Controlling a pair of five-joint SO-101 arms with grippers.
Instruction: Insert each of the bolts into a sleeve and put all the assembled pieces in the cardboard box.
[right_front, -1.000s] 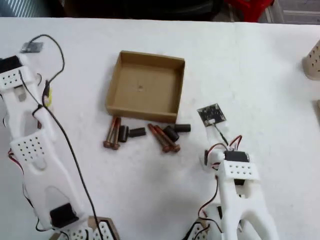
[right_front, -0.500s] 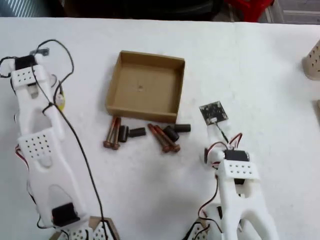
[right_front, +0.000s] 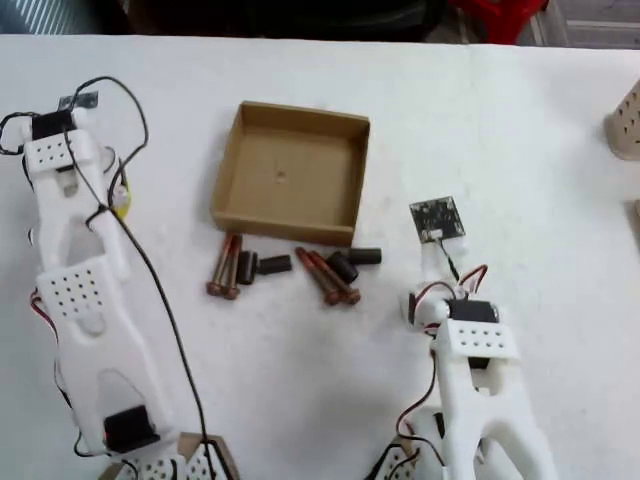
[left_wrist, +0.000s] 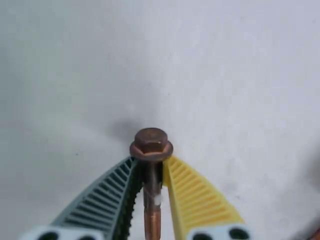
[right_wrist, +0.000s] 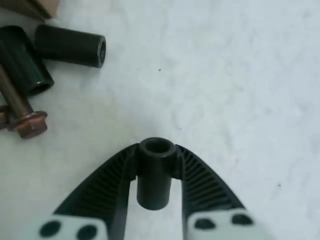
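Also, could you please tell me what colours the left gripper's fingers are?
Left gripper: one finger grey-green, the other yellow, clearest in the left wrist view.

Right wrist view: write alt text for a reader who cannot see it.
The right gripper holds a black sleeve between its ribbed black fingers over the white table. Farther off lie a loose sleeve, a second loose sleeve and a copper bolt beside it, near a corner of the cardboard box.
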